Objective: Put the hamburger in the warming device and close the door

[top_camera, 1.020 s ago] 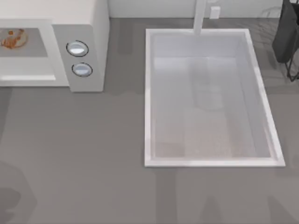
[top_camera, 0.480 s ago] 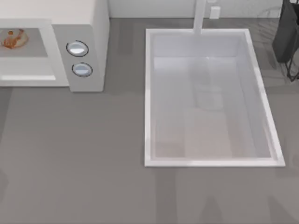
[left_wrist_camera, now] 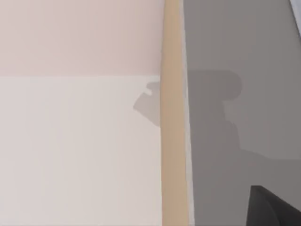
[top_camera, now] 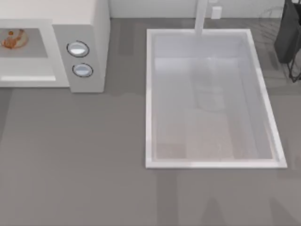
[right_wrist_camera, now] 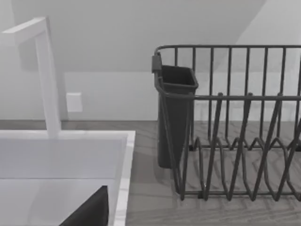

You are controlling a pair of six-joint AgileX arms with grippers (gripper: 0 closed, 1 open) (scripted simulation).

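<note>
- Claw of the left arm (left_wrist_camera: 275, 207): a dark corner of it over the table's (top_camera: 94, 155) edge, with floor beside it; cannot tell whether apart or together. Same for the right claw (right_wrist_camera: 89, 212), low over the sink (top_camera: 148, 103) and facing the dish rack (right_wrist_camera: 235, 141).
- Hamburger (top_camera: 11, 38) already inside the warming device (top_camera: 89, 19), on the grey cavity floor, at the table's far left corner.
- Step in hand, judged: closing the door. Cavity open to view, so not yet shut; cannot tell which way the panel swings.
- To do it well: use the left arm, nearer that corner. Push flat against the panel's free edge, sweep it in an arc toward the cavity, and press until flush with the frame beside the two knobs (top_camera: 77, 49).
- Keep clear of the hamburger and the knobs while pushing.
- Edges and room: wide bare table along the near edge and between warming device and sink, good for the approach.
- Tight at the table's left edge and the far wall behind the faucet (top_camera: 201, 19); sink rim and rack hem in the right arm.
</note>
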